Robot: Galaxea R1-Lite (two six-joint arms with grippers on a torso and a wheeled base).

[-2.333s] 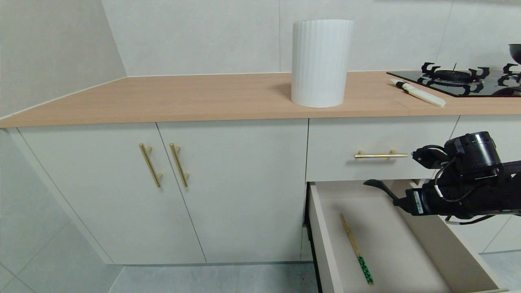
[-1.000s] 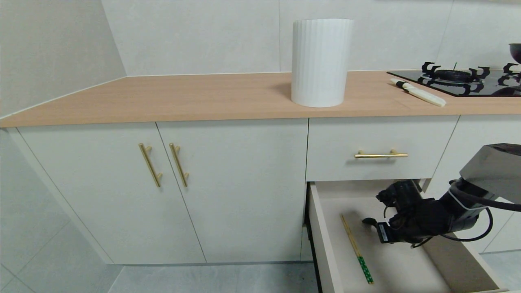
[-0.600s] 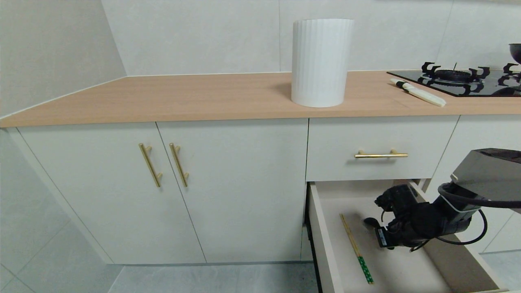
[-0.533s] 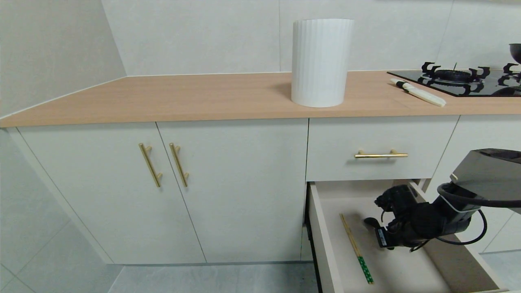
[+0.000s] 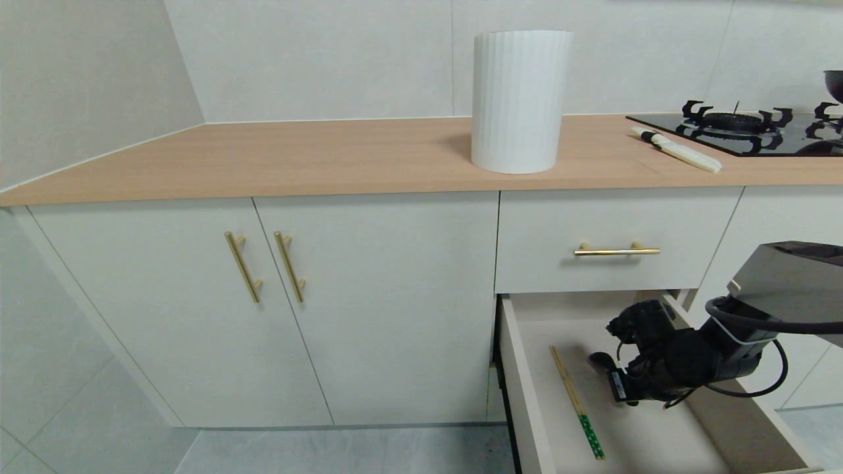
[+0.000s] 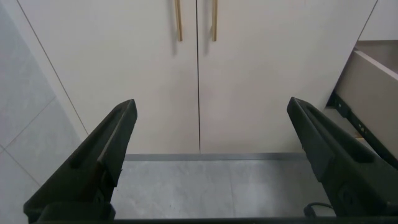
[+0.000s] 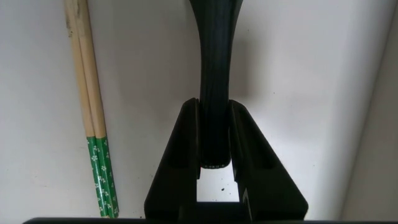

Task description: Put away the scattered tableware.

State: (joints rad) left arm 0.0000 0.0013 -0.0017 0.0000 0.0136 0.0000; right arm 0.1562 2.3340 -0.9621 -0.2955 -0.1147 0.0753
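Observation:
A black spoon (image 5: 600,360) hangs low inside the open drawer (image 5: 521,395), its bowl close above the drawer floor. My right gripper (image 5: 622,383) is shut on the spoon's handle (image 7: 214,74); in the right wrist view, the right gripper (image 7: 214,112) has both fingers pressed against the handle. A pair of wooden chopsticks with green ends (image 5: 577,403) lies on the drawer floor just left of the spoon, and those chopsticks (image 7: 90,118) run parallel to the handle. My left gripper (image 6: 211,111) is open in front of the cabinet doors, low near the floor.
A tall white ribbed container (image 5: 520,102) stands on the wooden counter (image 5: 296,158). A white-sheathed knife (image 5: 678,150) lies beside the gas stove (image 5: 737,128). Above the open drawer is a closed drawer with a gold handle (image 5: 616,250). The drawer's right wall (image 5: 737,421) is close to my right arm.
My right arm came down from above the drawer into it, carrying the spoon toward the chopsticks. In the last half second it barely moved.

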